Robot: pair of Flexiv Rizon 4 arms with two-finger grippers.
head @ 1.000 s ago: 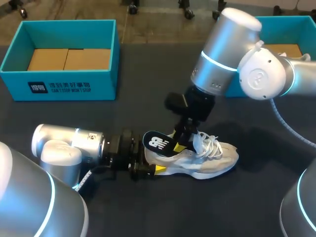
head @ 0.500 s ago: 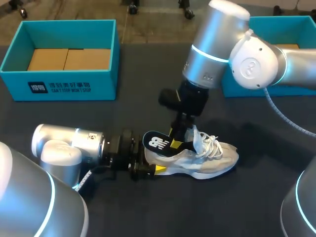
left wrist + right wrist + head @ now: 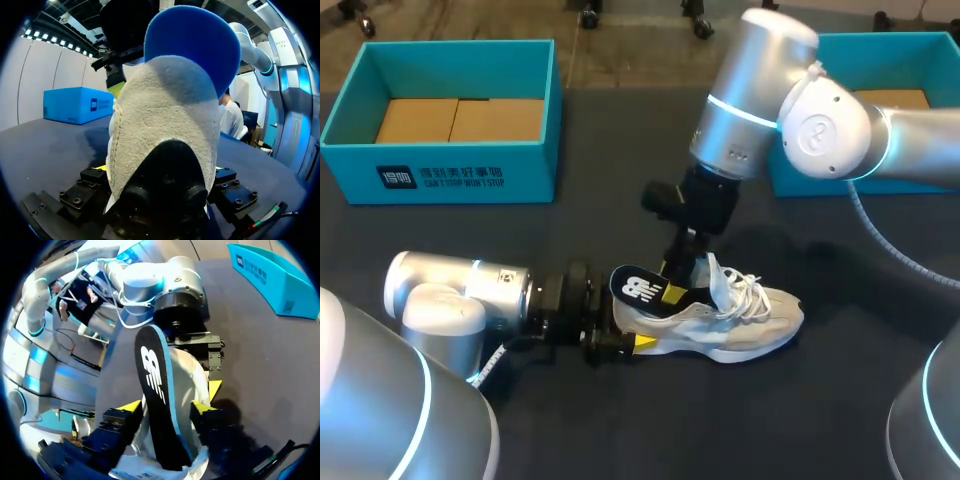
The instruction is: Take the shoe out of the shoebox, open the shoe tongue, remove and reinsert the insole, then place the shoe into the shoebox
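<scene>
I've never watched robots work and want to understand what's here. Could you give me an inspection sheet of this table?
Surface: dark table.
Job's things: shoe lying on the table; insole sticking up out of its heel end; left box and right box, both teal, open, with brown cardboard inside.
Clutter: nothing seen.
Grippers: left gripper shut on the shoe's heel; right gripper at the insole, grip unclear.
Cables: grey hose hanging from the right arm.
Surroundings: people and office equipment beyond the table.

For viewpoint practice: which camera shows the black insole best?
Right wrist view: the black, blue-edged foam insole is close, logo face showing. The head view shows it small; the left wrist view, only its blue underside above the cream shoe.
</scene>
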